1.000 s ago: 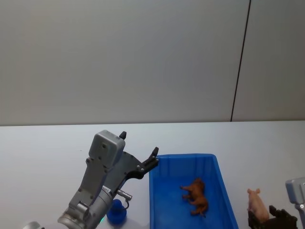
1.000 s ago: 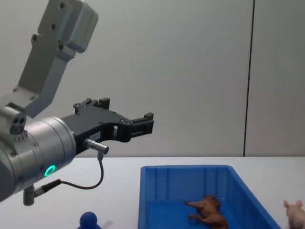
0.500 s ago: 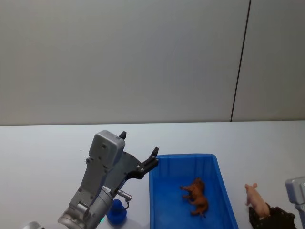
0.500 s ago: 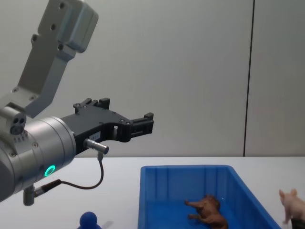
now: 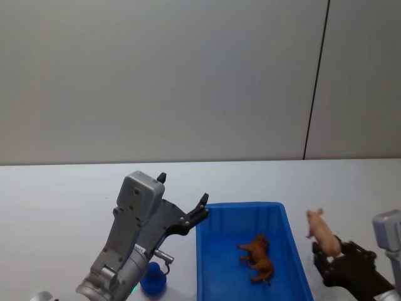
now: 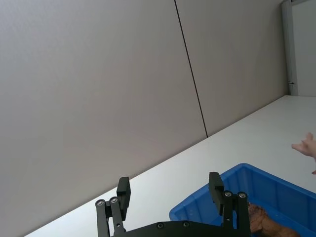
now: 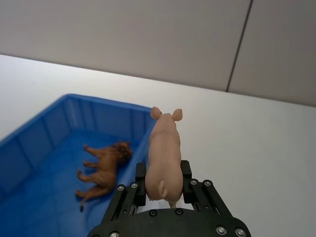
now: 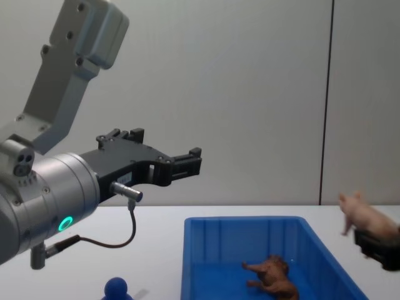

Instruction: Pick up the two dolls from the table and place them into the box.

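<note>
The brown four-legged doll [image 5: 258,257] lies on its side inside the blue box [image 5: 241,205], also seen in the chest view [image 8: 273,275]. The dark blue round-headed doll [image 5: 152,279] stands on the white table [image 5: 62,200] left of the box, under my left arm. My left gripper [image 5: 183,189] hangs open and empty beside and above the box's far-left corner. My right gripper [image 5: 330,251] is shut on a pink pig figurine [image 5: 321,231], held in the air just right of the box's right wall [image 7: 143,123].
A grey wall with a dark vertical seam [image 5: 316,81] rises behind the table. Bare tabletop stretches to the left and behind the box.
My right gripper has lifted the pink pig and carried it left toward the box. The left arm, the brown doll and the blue doll have not moved.
</note>
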Action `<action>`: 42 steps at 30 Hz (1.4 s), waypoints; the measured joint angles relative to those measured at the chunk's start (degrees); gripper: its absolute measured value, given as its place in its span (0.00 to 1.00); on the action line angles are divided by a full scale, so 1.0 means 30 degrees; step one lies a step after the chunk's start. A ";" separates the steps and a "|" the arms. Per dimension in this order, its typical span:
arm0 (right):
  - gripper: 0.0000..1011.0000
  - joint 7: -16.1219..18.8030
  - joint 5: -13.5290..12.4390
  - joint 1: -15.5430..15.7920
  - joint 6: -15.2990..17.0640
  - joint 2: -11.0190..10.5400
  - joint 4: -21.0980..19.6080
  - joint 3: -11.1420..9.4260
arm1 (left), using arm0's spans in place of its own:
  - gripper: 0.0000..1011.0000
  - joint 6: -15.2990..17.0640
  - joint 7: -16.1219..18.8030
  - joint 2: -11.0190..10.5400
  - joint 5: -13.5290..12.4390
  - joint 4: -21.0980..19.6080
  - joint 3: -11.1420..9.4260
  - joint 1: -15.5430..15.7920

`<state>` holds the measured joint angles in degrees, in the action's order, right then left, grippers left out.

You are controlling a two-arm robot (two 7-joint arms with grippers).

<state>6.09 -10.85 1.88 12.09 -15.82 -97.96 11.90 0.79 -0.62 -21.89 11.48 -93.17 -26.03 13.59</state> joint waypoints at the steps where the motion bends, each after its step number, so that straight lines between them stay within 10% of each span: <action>1: 0.38 0.0119 0.0026 -0.0075 -0.0059 0.0051 -0.0016 0.0038 | 0.99 0.0001 0.0000 0.0000 0.0000 -0.0001 0.0000 0.0000; 12: 0.39 0.1811 0.0183 -0.1074 -0.0255 0.0854 0.0434 0.0578 | 0.99 0.0000 -0.0001 0.0001 -0.0001 0.0000 0.0000 0.0000; 23: 0.74 0.2496 0.0177 -0.1776 -0.0176 0.1410 0.1314 0.0850 | 0.99 0.0000 -0.0001 0.0001 0.0000 -0.0001 0.0000 0.0000; 33: 0.99 0.1582 -0.0129 -0.1903 -0.0264 0.1407 0.1781 0.0584 | 0.99 0.0001 0.0000 0.0001 0.0000 -0.0001 0.0000 -0.0001; 42: 0.99 -0.0010 -0.0515 -0.1716 -0.0446 0.1134 0.1955 0.0053 | 0.99 0.0000 -0.0002 0.0000 -0.0001 -0.0001 0.0000 0.0000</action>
<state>6.06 -12.39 -3.27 10.75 -12.42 -92.10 12.05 0.79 -0.63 -21.89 11.48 -93.18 -26.02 13.59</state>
